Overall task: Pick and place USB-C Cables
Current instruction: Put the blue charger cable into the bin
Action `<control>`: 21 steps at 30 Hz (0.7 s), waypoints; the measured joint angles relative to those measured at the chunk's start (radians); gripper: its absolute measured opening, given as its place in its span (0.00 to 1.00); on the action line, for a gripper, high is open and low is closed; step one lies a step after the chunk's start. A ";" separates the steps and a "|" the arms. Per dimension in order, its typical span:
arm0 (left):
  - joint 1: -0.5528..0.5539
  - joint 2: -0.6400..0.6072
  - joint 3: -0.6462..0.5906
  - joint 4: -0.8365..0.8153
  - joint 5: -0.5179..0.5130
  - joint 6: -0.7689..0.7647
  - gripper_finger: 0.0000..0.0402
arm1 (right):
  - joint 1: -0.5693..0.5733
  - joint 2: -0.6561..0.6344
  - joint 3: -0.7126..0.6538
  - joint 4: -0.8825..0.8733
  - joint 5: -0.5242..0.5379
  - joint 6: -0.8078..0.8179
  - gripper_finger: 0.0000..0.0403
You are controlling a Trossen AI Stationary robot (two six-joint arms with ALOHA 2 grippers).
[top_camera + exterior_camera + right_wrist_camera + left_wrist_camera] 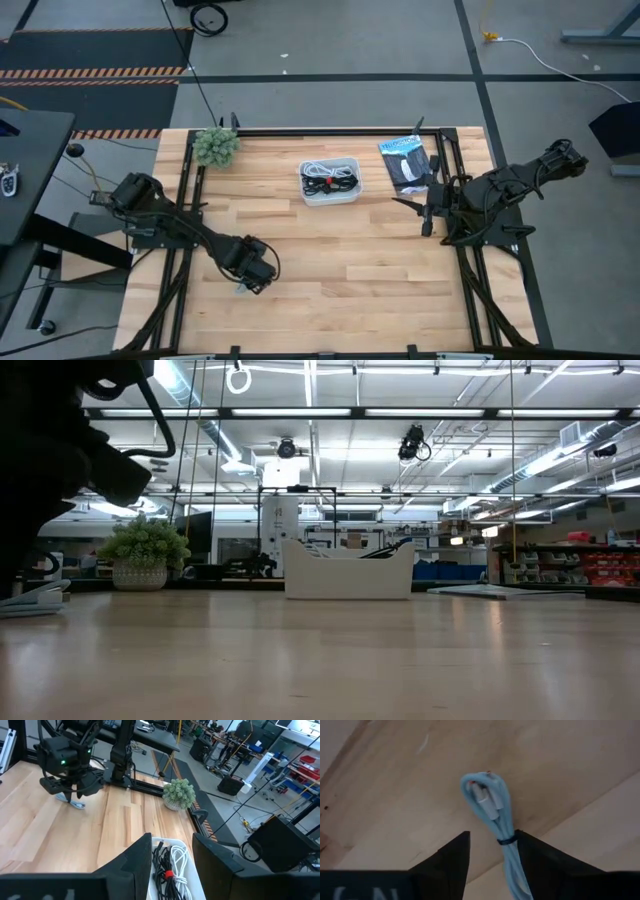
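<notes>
A pale blue cable bundle (492, 802), bound by a black tie, lies flat on the wood near the table's near-left part (240, 289). My left gripper (492, 834) hangs over it, open, one finger on each side of the bundle's tail. The white tray (330, 196) at mid-table holds a white cable (181, 860), a black cable (160, 857) and a red tie (169, 874) on black cord. My right gripper (172, 837) is open, at the tray's right (422, 212), pointing toward it and touching nothing. My left gripper stands with open fingers on either side of the cable's tail by the black tie (506, 841), coming from above. The tail runs right beside one finger (530, 855); I cannot tell whether they touch. The bundle lies on the table.
A flat black-and-blue packet (405, 163) lies right of the tray, close to my right arm. A small potted plant (215, 147) stands at the far left corner. Black frame rails (185, 190) run along the table's left and right sides. Bare wood (350, 270) spans the near half.
</notes>
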 joint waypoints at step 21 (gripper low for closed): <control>0.002 0.053 0.001 0.066 0.022 0.017 0.24 | 0.000 0.000 0.000 0.000 0.005 -0.009 0.37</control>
